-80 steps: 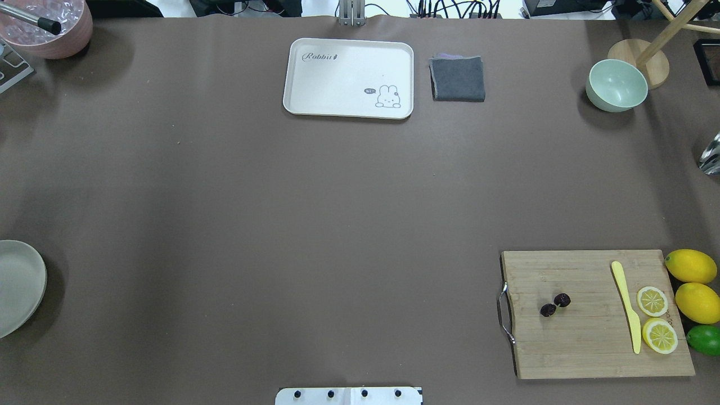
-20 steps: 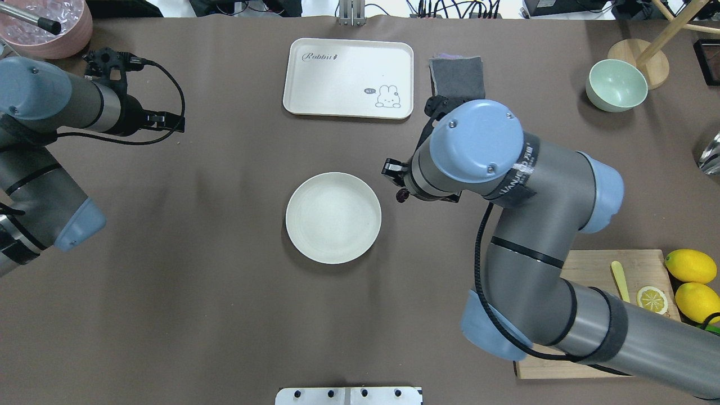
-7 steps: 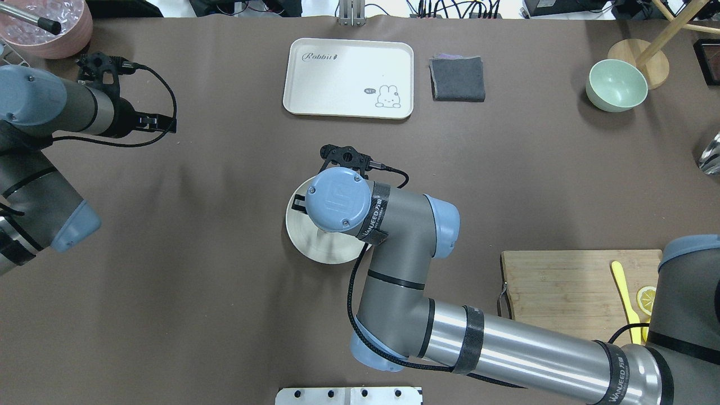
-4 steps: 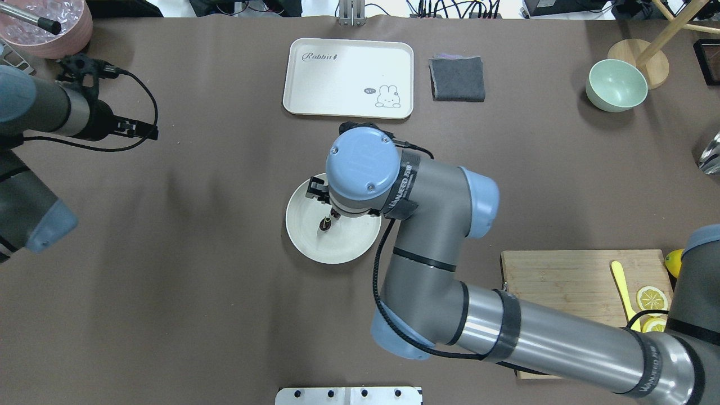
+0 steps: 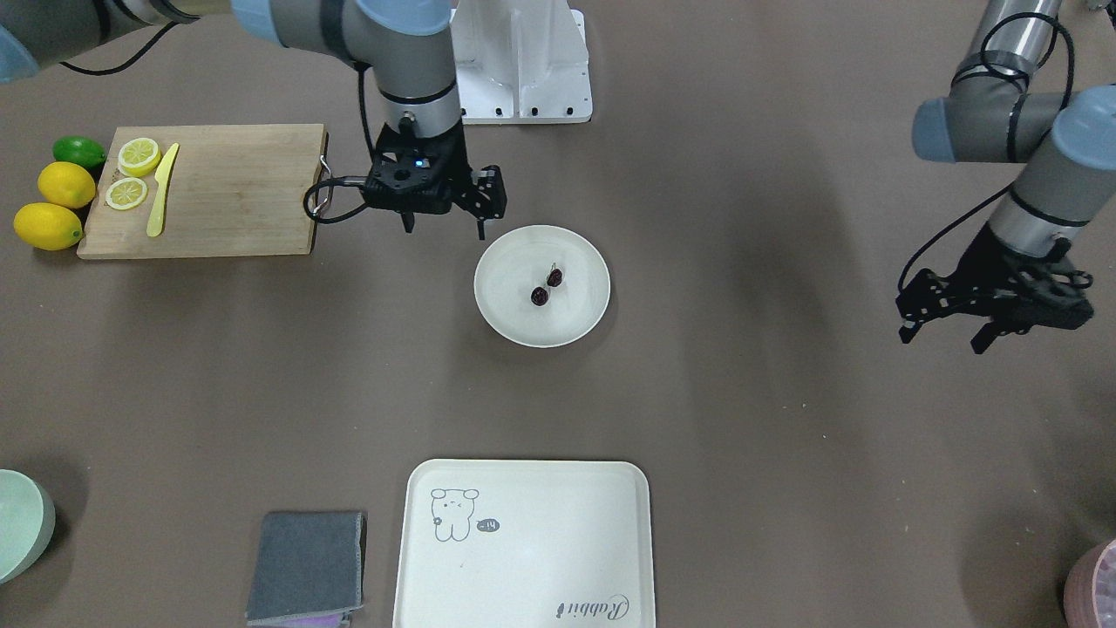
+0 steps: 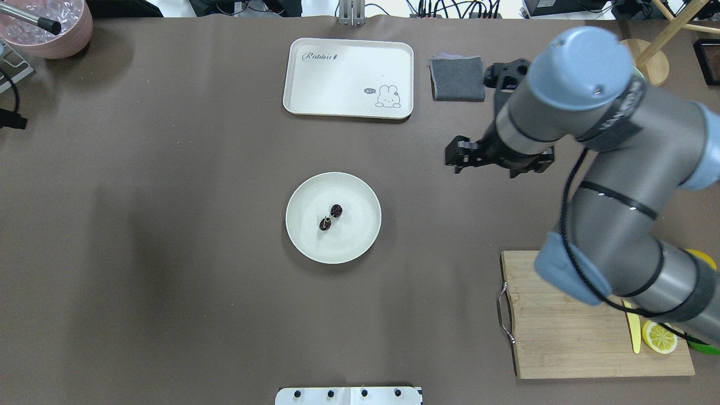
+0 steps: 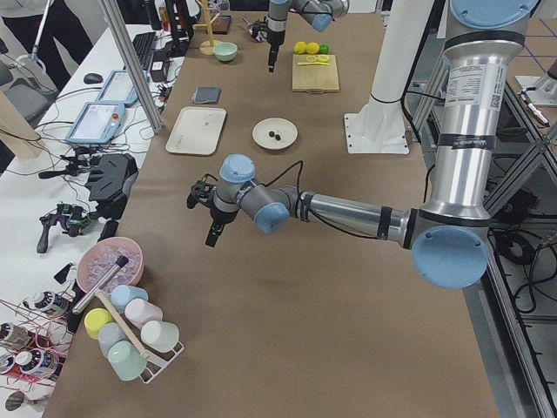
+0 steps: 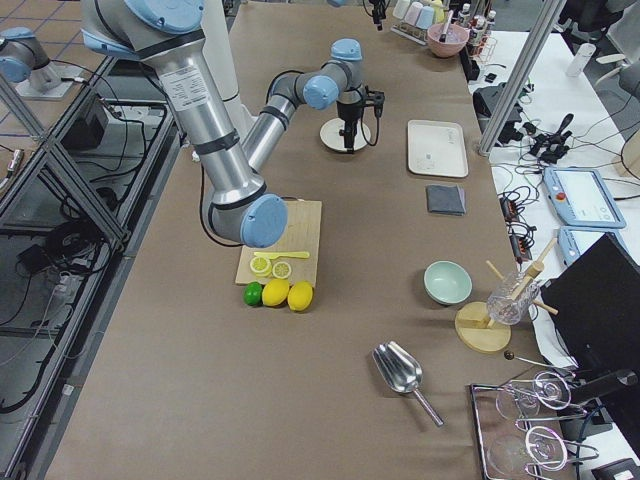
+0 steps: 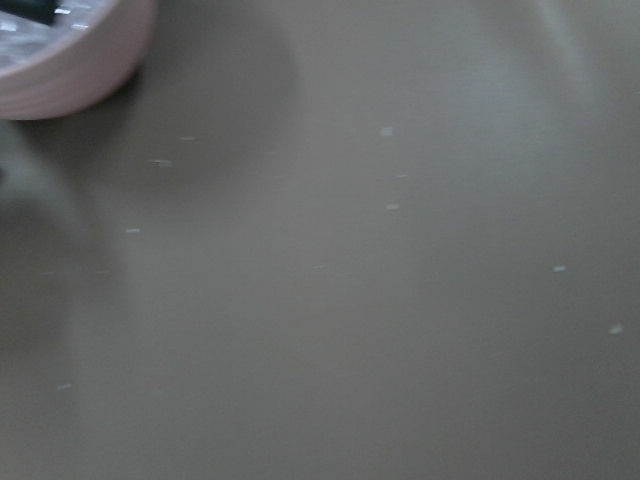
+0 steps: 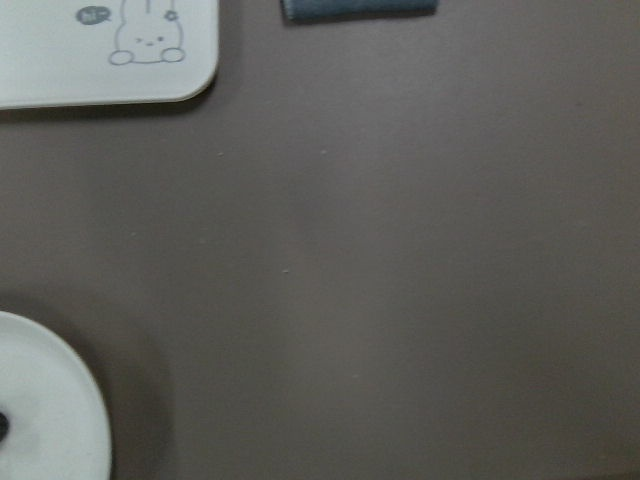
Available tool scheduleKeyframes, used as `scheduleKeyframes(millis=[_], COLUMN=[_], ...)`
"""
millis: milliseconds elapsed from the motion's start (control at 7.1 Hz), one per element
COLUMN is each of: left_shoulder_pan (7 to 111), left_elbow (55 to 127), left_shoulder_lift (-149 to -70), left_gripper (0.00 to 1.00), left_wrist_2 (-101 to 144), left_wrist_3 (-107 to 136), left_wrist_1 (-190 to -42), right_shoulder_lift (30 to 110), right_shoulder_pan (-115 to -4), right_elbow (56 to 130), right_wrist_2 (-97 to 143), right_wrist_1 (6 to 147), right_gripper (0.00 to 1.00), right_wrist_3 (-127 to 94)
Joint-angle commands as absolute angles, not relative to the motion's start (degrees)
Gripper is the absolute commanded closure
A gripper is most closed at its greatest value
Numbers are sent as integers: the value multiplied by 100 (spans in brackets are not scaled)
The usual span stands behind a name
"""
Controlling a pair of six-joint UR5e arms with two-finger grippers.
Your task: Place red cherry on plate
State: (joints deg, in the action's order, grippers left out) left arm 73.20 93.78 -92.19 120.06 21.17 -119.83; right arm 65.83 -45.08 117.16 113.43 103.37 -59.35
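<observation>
The red cherry (image 6: 331, 217), a pair of tiny dark fruits joined by stems, lies inside the plate (image 6: 354, 239) at the table's middle. In the front-facing view the cherry (image 5: 547, 287) rests loose on the cream plate (image 5: 577, 312). My right gripper (image 5: 442, 228) hangs open and empty above the table, off the plate's edge toward the cutting board. From overhead the right gripper (image 6: 485, 170) appears to the plate's right. My left gripper (image 5: 944, 338) hovers open and empty far off on the robot's left side.
A wooden cutting board (image 6: 562, 332) with a yellow knife and lemon slices lies near the right, with lemons (image 5: 52, 205) beside it. A bunny-print tray (image 6: 349, 77) and grey cloth (image 6: 457, 79) sit at the far side. A pink bowl (image 6: 45, 28) stands far left.
My right gripper let go of the cherry on the plate, opened, rose and swung away to the right. The left arm drew back to the left, almost out of the overhead view.
</observation>
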Motion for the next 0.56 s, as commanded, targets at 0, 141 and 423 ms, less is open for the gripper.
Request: scheduleKeyframes(millis=[0, 141, 423], left_shoulder_pan=[8450, 8673, 8692], left_elbow=[9378, 9343, 9474], left_shoulder_lift=[-9079, -9053, -8746], left_gripper=[2, 2, 2], left_wrist_2=[12530, 12707, 12866], left_wrist_3=[665, 424, 413], left_wrist_1=[-11122, -10779, -10705], right_shoulder_lift=[7851, 8345, 8726], right_shoulder_pan=[-5847, -6567, -7887], right_elbow=[11892, 11744, 10772], right_wrist_2=[12091, 12303, 13111], right_wrist_1=[10354, 10301, 10283], right_gripper=[0, 0, 0], right_wrist_3=[-3606, -2594, -362])
